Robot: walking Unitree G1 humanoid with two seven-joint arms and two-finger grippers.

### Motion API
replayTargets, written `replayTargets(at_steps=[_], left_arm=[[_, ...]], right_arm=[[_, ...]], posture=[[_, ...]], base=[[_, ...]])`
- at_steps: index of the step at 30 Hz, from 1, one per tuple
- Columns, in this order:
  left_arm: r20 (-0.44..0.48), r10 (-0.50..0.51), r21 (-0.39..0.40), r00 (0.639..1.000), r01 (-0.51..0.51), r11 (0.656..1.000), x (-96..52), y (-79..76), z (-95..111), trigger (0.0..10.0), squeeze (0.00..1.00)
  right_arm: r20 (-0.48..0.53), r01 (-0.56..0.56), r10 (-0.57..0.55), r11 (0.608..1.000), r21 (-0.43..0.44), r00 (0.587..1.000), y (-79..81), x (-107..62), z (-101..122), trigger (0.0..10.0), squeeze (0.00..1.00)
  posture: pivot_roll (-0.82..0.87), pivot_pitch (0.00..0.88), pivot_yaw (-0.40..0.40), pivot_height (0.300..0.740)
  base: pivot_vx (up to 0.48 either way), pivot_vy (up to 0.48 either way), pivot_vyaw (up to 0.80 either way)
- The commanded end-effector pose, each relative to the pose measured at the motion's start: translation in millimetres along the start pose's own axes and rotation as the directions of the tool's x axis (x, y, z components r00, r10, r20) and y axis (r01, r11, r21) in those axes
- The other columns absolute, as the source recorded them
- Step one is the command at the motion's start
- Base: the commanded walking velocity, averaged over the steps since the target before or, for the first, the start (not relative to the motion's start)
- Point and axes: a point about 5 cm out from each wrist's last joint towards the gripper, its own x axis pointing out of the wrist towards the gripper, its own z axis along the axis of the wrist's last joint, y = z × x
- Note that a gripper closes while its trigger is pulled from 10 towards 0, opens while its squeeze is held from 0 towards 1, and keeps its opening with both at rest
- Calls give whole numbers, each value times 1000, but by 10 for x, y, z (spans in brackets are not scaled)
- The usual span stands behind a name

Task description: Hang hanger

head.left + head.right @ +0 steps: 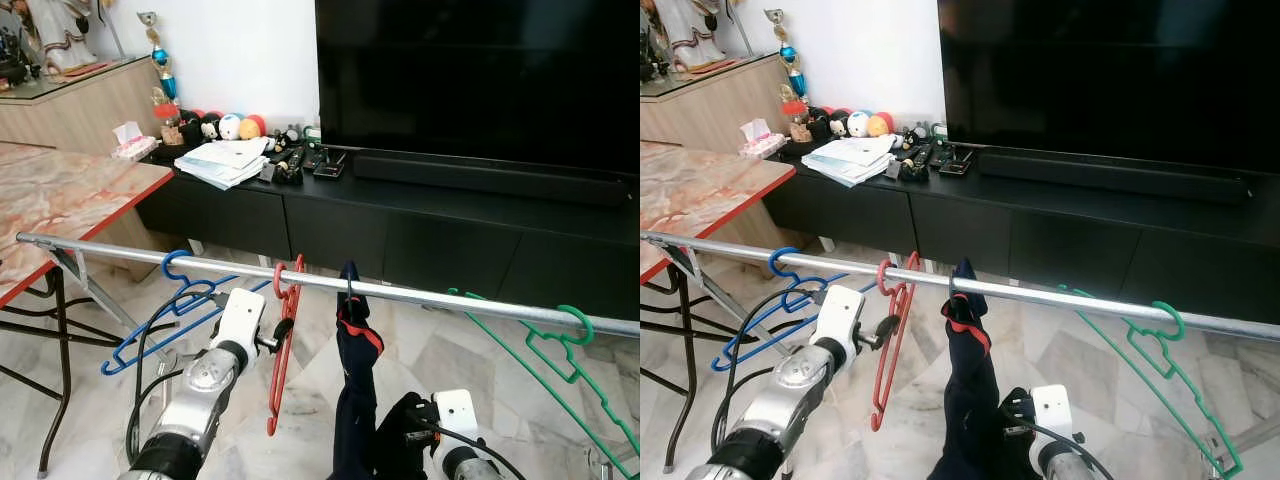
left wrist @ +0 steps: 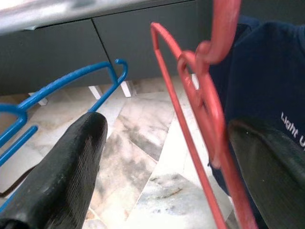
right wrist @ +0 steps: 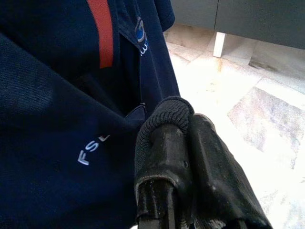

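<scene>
A silver rail (image 1: 450, 298) crosses in front of me. On it hang a blue hanger (image 1: 170, 300), a red hanger (image 1: 283, 340), a navy shirt (image 1: 355, 400) with red trim on its own hook, and a green hanger (image 1: 560, 360). My left gripper (image 2: 169, 124) is open just below the rail. The red hanger (image 2: 200, 109) runs between its fingers, close to one finger (image 2: 267, 162). Low beside the shirt, my right gripper (image 3: 186, 119) is shut on a ribbed fold of the navy shirt (image 3: 57, 109).
Behind the rail stand a black TV console (image 1: 400, 220) and a large TV (image 1: 480, 70), with papers (image 1: 222, 160), remotes and small toys on the console. A marble table (image 1: 60, 200) with a red edge is at the left. Marble floor lies below.
</scene>
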Motion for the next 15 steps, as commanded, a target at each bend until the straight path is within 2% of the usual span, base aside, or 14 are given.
replayTargets(at_steps=[1, 4, 9, 12, 13, 14, 15], left_arm=[[-9, 10, 2, 1000, -10, 1000, 9, 34, -13, 10000, 0], [-17, -17, -5, 1000, 17, 1000, 108, -37, 36, 10000, 0], [-36, -1, 7, 999, 1, 1000, 167, -49, 40, 10000, 0], [-39, 23, -12, 999, -24, 1000, 185, -37, 43, 10000, 0], [-40, 25, -16, 999, -26, 1000, 191, -37, 47, 9020, 0], [-43, 27, -21, 999, -28, 999, 202, -38, 50, 2157, 0], [-45, 30, -24, 999, -31, 999, 210, -41, 52, 2157, 0]], right_arm=[[24, -11, 11, 1000, -6, 1000, 35, 30, 59, 10000, 0], [26, -10, 10, 1000, -8, 1000, 30, 31, 65, 10000, 0], [26, -9, 9, 1000, -10, 1000, 27, 27, 60, 10000, 0], [25, -8, 8, 1000, -10, 1000, 22, 21, 52, 10000, 0], [25, -8, 8, 1000, -10, 1000, 21, 20, 50, 10000, 0], [24, -8, 8, 1000, -11, 1000, 20, 18, 47, 10000, 0], [24, -8, 8, 1000, -11, 1000, 18, 16, 45, 10000, 0]], posture=[[-92, 21, 107, 740], [-104, 24, 107, 740], [-105, 25, 106, 740], [-111, 29, 105, 740], [-113, 32, 104, 740], [-113, 32, 104, 740], [-115, 34, 105, 740]], base=[[0, 0, 0], [0, 0, 0], [0, 0, 0], [0, 0, 0], [0, 0, 0], [0, 0, 0], [0, 0, 0]])
